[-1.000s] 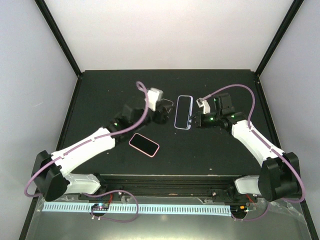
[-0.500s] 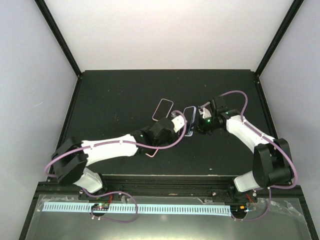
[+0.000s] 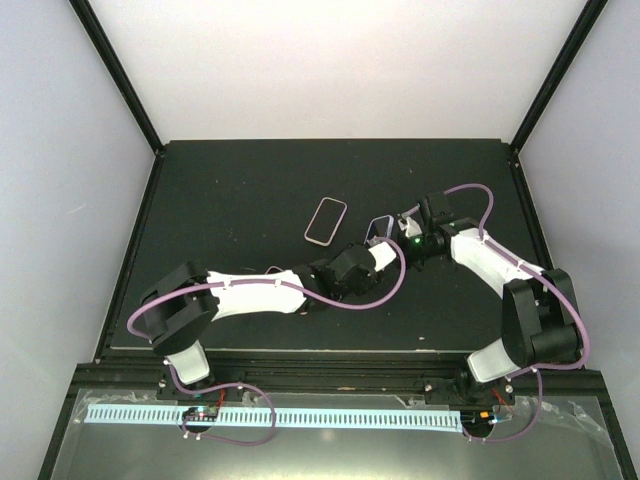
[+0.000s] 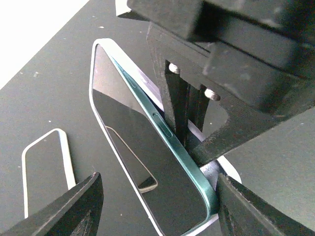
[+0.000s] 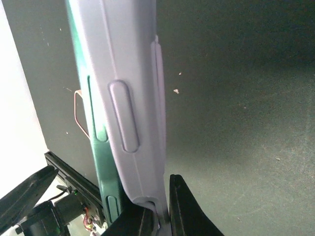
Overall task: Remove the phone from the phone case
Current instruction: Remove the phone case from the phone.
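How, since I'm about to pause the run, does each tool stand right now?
Left tool: open, either side of the phone.
Right tool: closed on the case.
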You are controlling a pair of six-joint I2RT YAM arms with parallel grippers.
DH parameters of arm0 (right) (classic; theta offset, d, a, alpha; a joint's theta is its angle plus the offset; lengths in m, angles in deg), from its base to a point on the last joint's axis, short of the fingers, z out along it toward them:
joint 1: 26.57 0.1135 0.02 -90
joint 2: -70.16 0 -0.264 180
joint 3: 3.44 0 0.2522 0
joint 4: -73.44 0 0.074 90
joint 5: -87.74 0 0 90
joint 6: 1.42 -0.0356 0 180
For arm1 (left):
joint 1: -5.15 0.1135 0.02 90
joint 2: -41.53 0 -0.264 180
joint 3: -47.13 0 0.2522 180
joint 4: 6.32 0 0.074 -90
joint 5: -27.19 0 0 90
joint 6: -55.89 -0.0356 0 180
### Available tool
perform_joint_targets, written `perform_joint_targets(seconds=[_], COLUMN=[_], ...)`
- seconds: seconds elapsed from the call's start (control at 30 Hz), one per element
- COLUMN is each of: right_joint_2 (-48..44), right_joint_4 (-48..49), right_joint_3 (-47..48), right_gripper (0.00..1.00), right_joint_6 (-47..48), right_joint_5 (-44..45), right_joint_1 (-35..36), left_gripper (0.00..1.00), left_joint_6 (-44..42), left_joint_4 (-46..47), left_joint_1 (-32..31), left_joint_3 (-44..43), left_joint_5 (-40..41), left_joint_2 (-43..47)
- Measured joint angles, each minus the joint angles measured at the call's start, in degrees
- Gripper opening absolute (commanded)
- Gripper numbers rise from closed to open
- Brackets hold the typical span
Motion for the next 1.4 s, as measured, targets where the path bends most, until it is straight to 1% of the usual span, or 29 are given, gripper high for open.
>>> perform_joint_targets(seconds=[0.13, 0.17, 0.23, 0.43, 0.5, 0.6, 0.8, 1.0, 1.27, 1.3, 1.4], right_joint_2=[0.09, 0.09, 0.09, -0.26, -0.55, -0.98, -1.20, -3.78, -7.10, -7.04, -5.25], right_joint_4=[0.63, 0.83, 1.33, 3.54, 4.24, 4.50, 2.71, -2.01, -3.96, -4.76, -6.62], right_joint_3=[-0.09, -0.13, -0.20, -0.24, -0.24, -0.20, 1.31, 3.87, 4.66, 4.94, 4.85], right_gripper=[0.01, 0.01, 0.01, 0.01, 0.01, 0.01, 0.01, 0.01, 0.01, 0.01, 0.01], right_joint_6=[-0.63, -0.74, -1.07, -2.49, -2.75, -3.72, -3.06, -0.57, 0.33, 0.81, 2.21], right_joint_5=[-0.26, -0.42, -0.98, -3.89, -4.26, -4.61, -2.86, 2.19, 2.64, 4.74, 12.50], right_joint_1=[-0.11, -0.13, -0.15, -0.37, -0.35, -0.59, -0.52, 0.92, 1.66, 1.64, -1.77], left_gripper=[0.58, 0.56, 0.47, 0.09, 0.02, 0.02, 0.02, 0.02, 0.02, 0.02, 0.02], left_joint_6=[-1.90, -2.54, -3.76, -7.67, -8.41, -8.15, -6.86, -0.50, 6.23, 6.51, 8.07], left_joint_4=[1.31, 1.66, 2.43, 5.70, 6.75, 8.52, 8.74, 4.72, 0.04, -0.39, -2.58], left_joint_1=[-1.53, -1.90, -2.49, -3.65, -4.02, -4.00, -4.02, -3.37, -2.82, -2.71, -1.33], left_joint_3=[-0.26, -0.26, -0.26, 0.11, 0.44, 0.55, 0.59, -0.28, -0.61, -0.61, -0.52], left_joint_5=[5.70, 7.02, 9.42, 14.62, 15.69, 17.53, 17.99, 15.08, 11.82, 12.55, 13.90], left_joint_2=[-1.20, -1.40, -1.77, -3.02, -3.02, -2.95, -2.36, 0.70, 5.90, 6.54, 12.52])
